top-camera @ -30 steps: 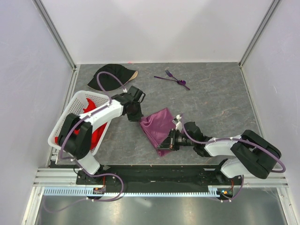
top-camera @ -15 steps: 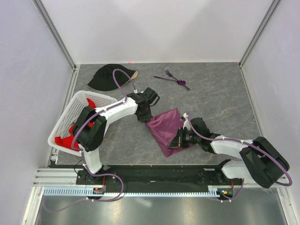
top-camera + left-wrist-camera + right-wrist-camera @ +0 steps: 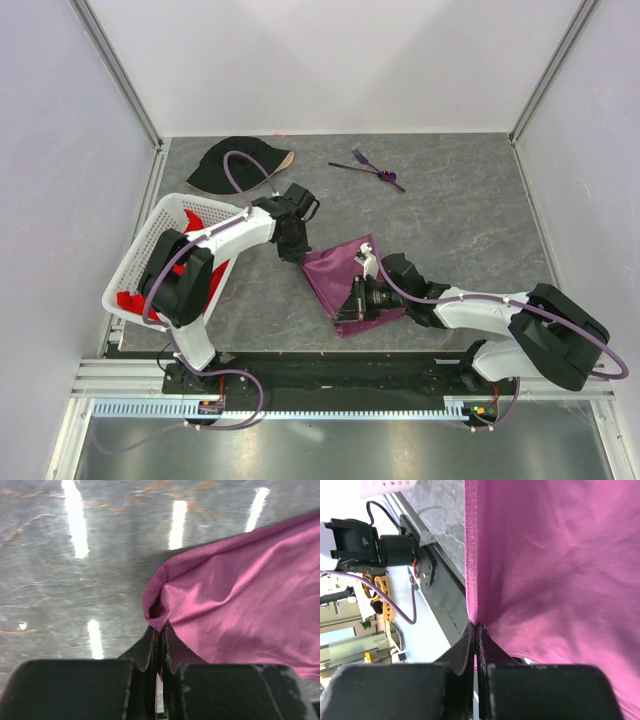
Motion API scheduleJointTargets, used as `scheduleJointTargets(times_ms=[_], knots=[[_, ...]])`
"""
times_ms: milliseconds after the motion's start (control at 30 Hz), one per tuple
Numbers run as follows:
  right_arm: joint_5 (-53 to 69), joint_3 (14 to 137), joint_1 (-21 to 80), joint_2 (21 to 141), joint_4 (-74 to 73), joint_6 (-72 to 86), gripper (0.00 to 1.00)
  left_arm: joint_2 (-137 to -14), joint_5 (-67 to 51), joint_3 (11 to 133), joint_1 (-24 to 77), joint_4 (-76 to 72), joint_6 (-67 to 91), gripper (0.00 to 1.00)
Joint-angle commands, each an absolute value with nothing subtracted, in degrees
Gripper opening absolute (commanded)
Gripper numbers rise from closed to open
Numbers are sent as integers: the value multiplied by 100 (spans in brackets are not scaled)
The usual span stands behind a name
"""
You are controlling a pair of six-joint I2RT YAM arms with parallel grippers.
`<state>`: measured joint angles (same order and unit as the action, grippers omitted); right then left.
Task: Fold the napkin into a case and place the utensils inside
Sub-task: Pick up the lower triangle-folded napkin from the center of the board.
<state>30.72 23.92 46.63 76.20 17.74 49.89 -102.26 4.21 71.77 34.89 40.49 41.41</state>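
Note:
The plum-purple napkin (image 3: 338, 272) hangs stretched between my two grippers just above the grey tabletop, near the front middle. My left gripper (image 3: 297, 253) is shut on its left corner, and the pinched cloth bunches at the tips in the left wrist view (image 3: 159, 630). My right gripper (image 3: 346, 309) is shut on the napkin's near edge, where a taut fold rises straight from the closed tips (image 3: 475, 627). The napkin fills much of the right half of both wrist views (image 3: 240, 605) (image 3: 545, 570). The purple utensils (image 3: 368, 168) lie together at the back of the table, apart from both grippers. No folded case shape shows.
A black cap (image 3: 235, 165) lies at the back left. A white lattice basket (image 3: 140, 245) holding a red cloth (image 3: 212, 283) stands along the left edge, under the left arm. The table's black front rail runs close below the right gripper.
Both grippers carried the napkin rightward, then back to the left in the last half second. The grips on the cloth have not changed.

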Motion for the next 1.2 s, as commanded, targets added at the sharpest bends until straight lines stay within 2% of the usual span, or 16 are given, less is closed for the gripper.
scheduleJointTargets(times_ms=[0, 33, 133, 167, 267, 400, 500, 533, 633, 967, 1167], knots=[[3331, 2452, 4887, 7831, 1828, 5247, 0, -9931, 274, 6987, 2988, 3226, 3402, 2], [3279, 2470, 4887, 7935, 1863, 5221, 0, -9949, 81, 6987, 2997, 3165, 3349, 2], [3270, 2452, 4887, 8129, 2047, 5264, 0, -9845, 18, 6935, 2988, 3181, 3340, 17], [3270, 2443, 4887, 8156, 2065, 5282, 0, -9792, 44, 6926, 2988, 3234, 3357, 25], [3252, 2435, 4887, 8174, 2118, 5317, 0, -9467, 79, 6926, 2988, 3366, 3322, 38], [3226, 2470, 4904, 8139, 2022, 5291, 0, -9246, 27, 7198, 2997, 3639, 3313, 39], [3217, 2470, 4904, 8165, 2021, 5300, 0, -9368, -351, 7435, 3058, 3595, 3384, 29], [3208, 2487, 4904, 8165, 2021, 5300, 0, -9447, -465, 7523, 3154, 3595, 3358, 20], [3199, 2505, 4913, 8156, 2022, 5317, 0, -9904, -806, 7944, 3357, 3595, 3261, 9], [3111, 2540, 4904, 7875, 1802, 5300, 0, -11170, -1116, 8095, 3516, 3612, 3252, 2], [3111, 2558, 4887, 7866, 1775, 5291, 0, -11523, -801, 8103, 3524, 3735, 3129, 2]])
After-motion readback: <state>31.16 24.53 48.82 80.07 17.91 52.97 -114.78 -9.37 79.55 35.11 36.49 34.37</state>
